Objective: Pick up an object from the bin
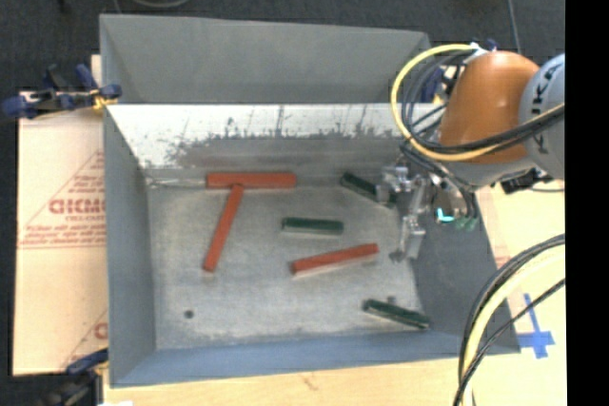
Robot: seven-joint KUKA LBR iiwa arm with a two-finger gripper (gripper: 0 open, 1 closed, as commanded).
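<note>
The KUKA arm's gripper [407,247] is hanging low over the right side of the grey bin [128,233], close to the sloping right wall, its tip sitting just beside the right end of a red flat bar [335,260] that is lying slightly tilted on the floor; whether the gripper is spread or pressed together cannot be told from this angle, and nothing is showing in its grasp. A short dark green bar [359,184] is lying just behind it near the back wall, another green bar [312,225] is resting left of it near mid-floor, and a third [395,313] is lying by the front right corner, while two longer red bars [251,180] [222,228] are forming a T well apart on the left. Judging by position, the nearer red bar is looking like the likeliest pick. Doing it well is probably meaning shifting left toward the bar's middle rather than nipping its end, turning the wrist so the grip is closing across the narrow width, and descending straight so the bar is not being pushed against the wall
</note>
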